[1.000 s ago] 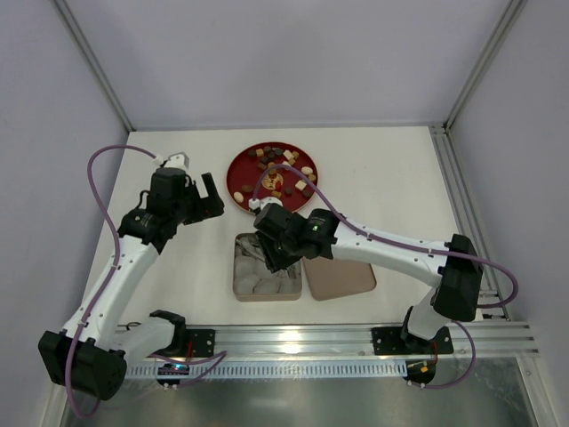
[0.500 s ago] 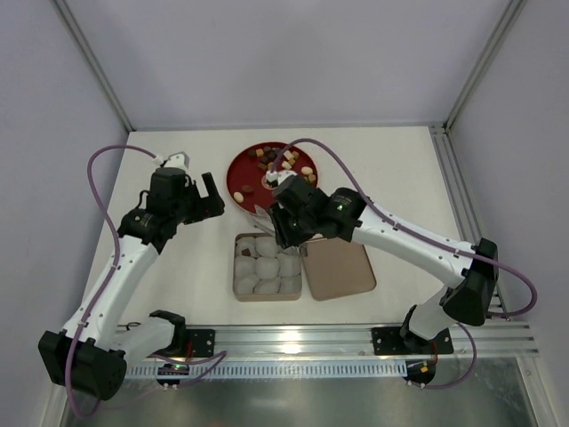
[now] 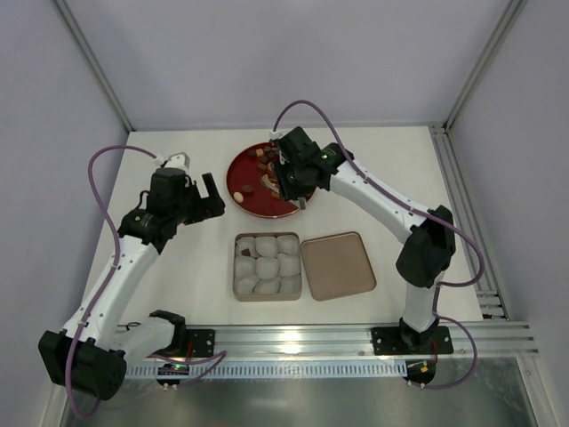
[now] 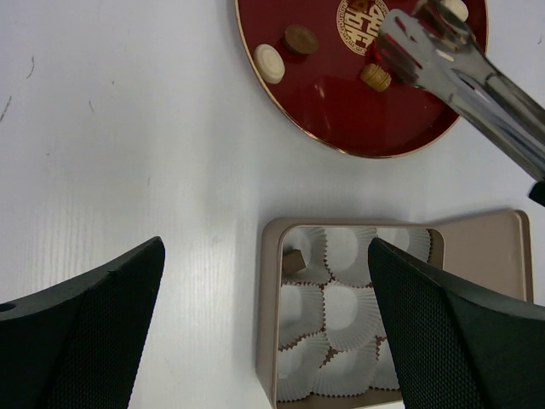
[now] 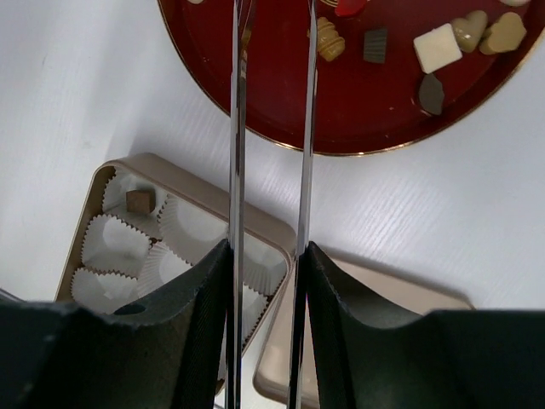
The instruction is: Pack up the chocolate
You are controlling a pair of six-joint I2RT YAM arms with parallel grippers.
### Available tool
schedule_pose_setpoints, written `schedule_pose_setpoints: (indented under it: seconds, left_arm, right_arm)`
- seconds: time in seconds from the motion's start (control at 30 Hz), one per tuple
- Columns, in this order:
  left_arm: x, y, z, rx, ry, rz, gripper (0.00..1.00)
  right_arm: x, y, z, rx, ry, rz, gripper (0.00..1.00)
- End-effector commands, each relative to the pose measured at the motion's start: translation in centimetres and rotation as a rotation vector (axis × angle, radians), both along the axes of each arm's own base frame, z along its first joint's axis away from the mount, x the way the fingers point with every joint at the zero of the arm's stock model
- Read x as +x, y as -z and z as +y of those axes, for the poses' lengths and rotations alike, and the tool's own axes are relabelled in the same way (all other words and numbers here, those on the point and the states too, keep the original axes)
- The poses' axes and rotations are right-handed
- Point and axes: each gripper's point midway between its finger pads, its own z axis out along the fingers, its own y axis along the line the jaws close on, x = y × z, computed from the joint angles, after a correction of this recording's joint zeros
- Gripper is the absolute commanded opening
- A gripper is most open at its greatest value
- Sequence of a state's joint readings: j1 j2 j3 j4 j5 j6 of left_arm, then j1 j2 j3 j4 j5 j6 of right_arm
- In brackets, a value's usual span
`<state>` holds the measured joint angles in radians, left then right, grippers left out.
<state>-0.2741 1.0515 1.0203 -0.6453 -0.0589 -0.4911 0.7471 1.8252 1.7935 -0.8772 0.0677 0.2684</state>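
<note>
The chocolate [image 3: 283, 160] lies as several mixed pieces on a red plate [image 3: 244, 187] at the back middle. The pieces also show in the right wrist view [image 5: 437, 47] and the left wrist view [image 4: 271, 62]. One brown square piece [image 5: 140, 201] sits in the back-left paper cup of the open tin [image 3: 238, 289]; it also shows in the left wrist view [image 4: 294, 262]. My right gripper [image 3: 289, 178] [image 5: 268, 251] is shut on thin metal tongs [image 5: 237, 128], whose tips [image 4: 404, 38] hang over the plate's middle. My left gripper [image 3: 209, 197] [image 4: 266, 256] is open and empty, left of the plate.
The tin [image 4: 268, 341] holds several white paper cups [image 4: 349, 307]. Its lid [image 3: 338, 265] lies flat right beside it on the right. White walls and metal rails enclose the table on three sides.
My right arm has swung from over the tin back to the red plate, carrying the tongs. The tin is uncovered, with one brown piece in it. The left arm has not moved.
</note>
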Motion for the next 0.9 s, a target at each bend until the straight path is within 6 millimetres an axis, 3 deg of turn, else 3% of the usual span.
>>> schedule_pose_setpoints:
  seconds: [0.0,0.3,0.87]
  left_arm:
    - [0.6,-0.5,0.0,-0.012,-0.008,-0.032,1.00]
    - [0.7,-0.4,-0.1,-0.014,-0.004,-0.027,1.00]
    - [0.7,-0.3,-0.1,-0.015,-0.003,-0.023,1.00]
  right_arm:
    - [1.2,-1.3,2.2,0.031,-0.086,-0.030,0.41]
    - [2.0,0.5,4.6,0.022,-0.143,0.007,0.41]
    - [4.3,2.4,5.4,-0.040,-0.119,0.001,0.45]
